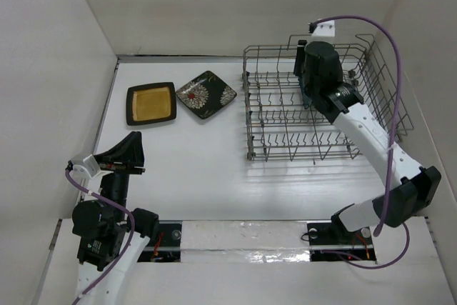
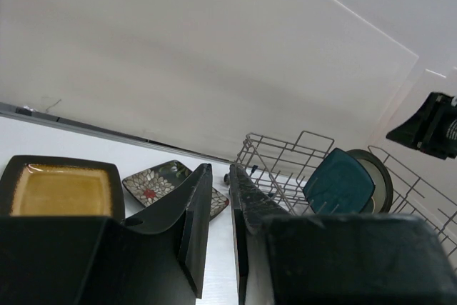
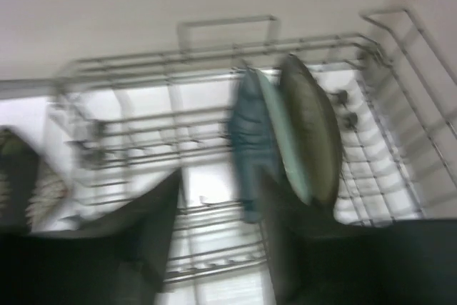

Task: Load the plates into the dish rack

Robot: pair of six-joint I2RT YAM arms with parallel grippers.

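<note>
The dish rack [image 1: 265,149] stands at the right of the table. In it two plates stand on edge side by side: a dark teal one [image 3: 250,133] and a round greyish one [image 3: 310,130] with a dark rim. My right gripper [image 3: 221,183] hovers over the rack, open, its fingers above the teal plate and clear of it. The black plate with a yellow centre [image 1: 151,103] and the flowered black plate [image 1: 206,94] lie flat on the table at the back left. My left gripper [image 1: 136,141] hangs near the front left, its jaws slightly apart and empty.
White walls close in the table at the back and on both sides. The rack [image 2: 278,162] has tall wire sides and upright tines. A purple cable loops over the right arm [image 1: 371,133]. The view from the right wrist is blurred.
</note>
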